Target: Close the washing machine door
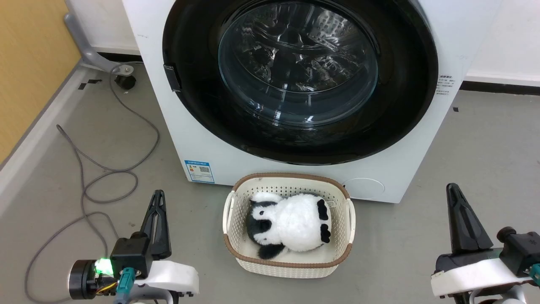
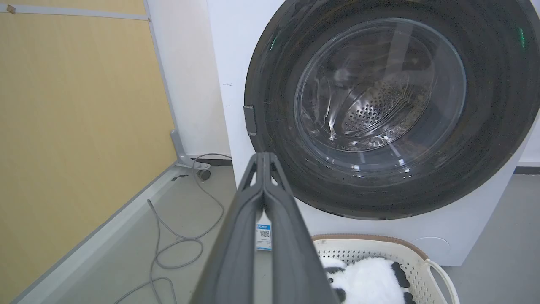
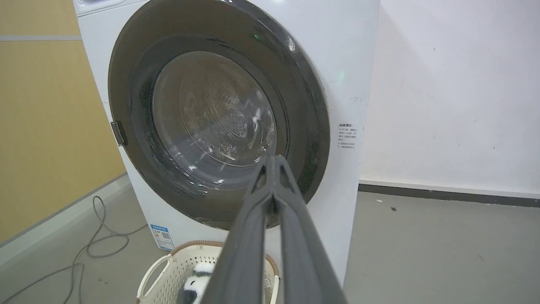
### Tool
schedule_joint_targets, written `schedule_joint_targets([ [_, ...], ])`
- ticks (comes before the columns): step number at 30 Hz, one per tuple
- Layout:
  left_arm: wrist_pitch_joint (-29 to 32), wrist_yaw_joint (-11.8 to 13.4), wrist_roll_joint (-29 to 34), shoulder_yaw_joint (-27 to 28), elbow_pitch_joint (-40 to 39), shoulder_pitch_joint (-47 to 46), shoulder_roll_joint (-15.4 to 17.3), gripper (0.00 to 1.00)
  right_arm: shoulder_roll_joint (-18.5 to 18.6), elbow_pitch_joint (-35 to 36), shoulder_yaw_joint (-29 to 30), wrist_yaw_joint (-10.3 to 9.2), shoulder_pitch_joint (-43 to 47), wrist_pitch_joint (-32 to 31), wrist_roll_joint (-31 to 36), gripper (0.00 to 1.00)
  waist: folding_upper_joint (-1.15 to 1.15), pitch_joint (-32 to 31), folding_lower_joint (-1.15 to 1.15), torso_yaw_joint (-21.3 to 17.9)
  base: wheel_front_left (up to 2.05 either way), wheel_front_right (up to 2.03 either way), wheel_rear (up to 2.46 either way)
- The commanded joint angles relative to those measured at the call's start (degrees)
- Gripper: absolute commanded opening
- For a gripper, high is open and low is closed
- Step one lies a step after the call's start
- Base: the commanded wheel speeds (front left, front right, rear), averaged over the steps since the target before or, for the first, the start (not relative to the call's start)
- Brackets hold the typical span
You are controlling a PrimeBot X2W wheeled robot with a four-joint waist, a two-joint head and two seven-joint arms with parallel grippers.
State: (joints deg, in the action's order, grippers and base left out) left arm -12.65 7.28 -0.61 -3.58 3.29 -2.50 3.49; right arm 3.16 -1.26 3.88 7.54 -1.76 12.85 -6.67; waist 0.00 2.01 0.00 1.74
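Washing machine door (image 1: 405, 105) slightly ajar, not latched.
Prob. rigid, hefty, slick; glass centre fragile, so push black rim nr latch (image 1: 172, 78). Left gripper (image 1: 158, 195), right gripper (image 1: 452, 188): fingers pressed together, empty.

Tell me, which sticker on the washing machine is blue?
The label sticker at the washing machine's lower left, near the basket; the right-hand label is plain grey print.

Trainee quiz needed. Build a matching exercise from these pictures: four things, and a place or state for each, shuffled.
1 washing machine door
2 toy panda
3 basket
4 left gripper

A lying in the basket
B jaws shut
C slightly open
D standing on the floor, below the door

Pairs: 1-C, 2-A, 3-D, 4-B
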Motion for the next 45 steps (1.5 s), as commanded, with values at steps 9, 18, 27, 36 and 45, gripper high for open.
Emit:
schedule_joint_targets([
  [9,1.19,-0.97,0.12,0.42,-0.48,0.54,-0.03,0.00,-0.06,0.27,-0.44,-0.01,0.38,-1.31,1.10,0.00,0.00,-0.18,0.00,-0.15,0.00,0.00,0.00],
  [18,2.24,-1.55,0.17,0.71,-0.73,0.72,-0.08,0.00,-0.08,0.36,-0.76,-0.02,0.51,-2.37,1.61,0.00,0.00,-0.34,0.00,-0.30,0.00,0.00,0.00],
  [27,3.29,-2.13,0.21,1.00,-0.99,0.90,-0.14,0.00,-0.10,0.45,-1.08,-0.02,0.63,-3.43,2.13,0.00,0.00,-0.51,0.00,-0.44,0.00,0.00,0.00],
  [36,4.35,-2.71,0.26,1.29,-1.25,1.08,-0.19,0.00,-0.12,0.54,-1.39,-0.02,0.76,-4.49,2.64,0.00,0.00,-0.68,0.00,-0.59,0.00,0.00,0.00],
  [45,5.40,-3.29,0.30,1.58,-1.51,1.26,-0.24,0.00,-0.14,0.63,-1.71,-0.03,0.89,-5.56,3.15,0.00,0.00,-0.85,0.00,-0.73,0.00,0.00,0.00],
])
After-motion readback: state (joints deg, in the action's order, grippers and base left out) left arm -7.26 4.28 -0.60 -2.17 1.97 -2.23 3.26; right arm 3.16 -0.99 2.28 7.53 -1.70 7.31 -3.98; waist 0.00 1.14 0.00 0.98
